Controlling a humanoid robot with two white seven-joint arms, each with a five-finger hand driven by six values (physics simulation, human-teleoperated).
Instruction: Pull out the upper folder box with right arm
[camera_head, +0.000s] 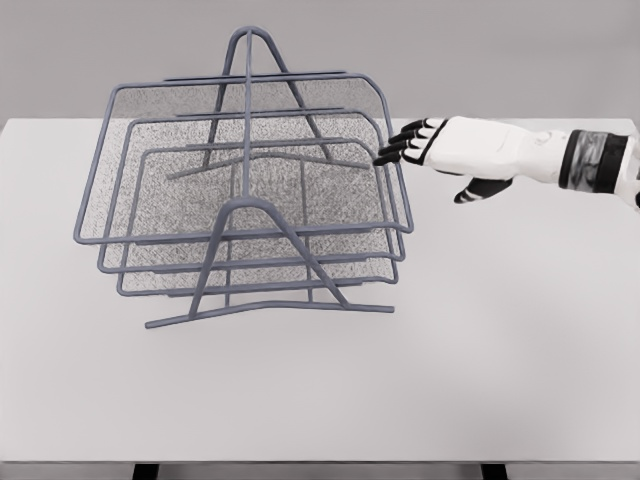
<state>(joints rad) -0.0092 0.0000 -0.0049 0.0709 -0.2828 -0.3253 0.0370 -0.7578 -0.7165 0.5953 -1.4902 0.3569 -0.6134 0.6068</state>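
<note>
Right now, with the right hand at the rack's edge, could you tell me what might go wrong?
1. The right hand has only its fingertips near the upper tray's right rim, with nothing grasped, so a pull may slip.
2. The trays sit close together; the fingers could catch the middle tray instead.
3. The light wire rack might slide on the table.

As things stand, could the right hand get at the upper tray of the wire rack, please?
Probably yes: the right hand is at the rack's right side, its fingers spread and nearly touching the upper tray rim, with nothing between them.
</note>
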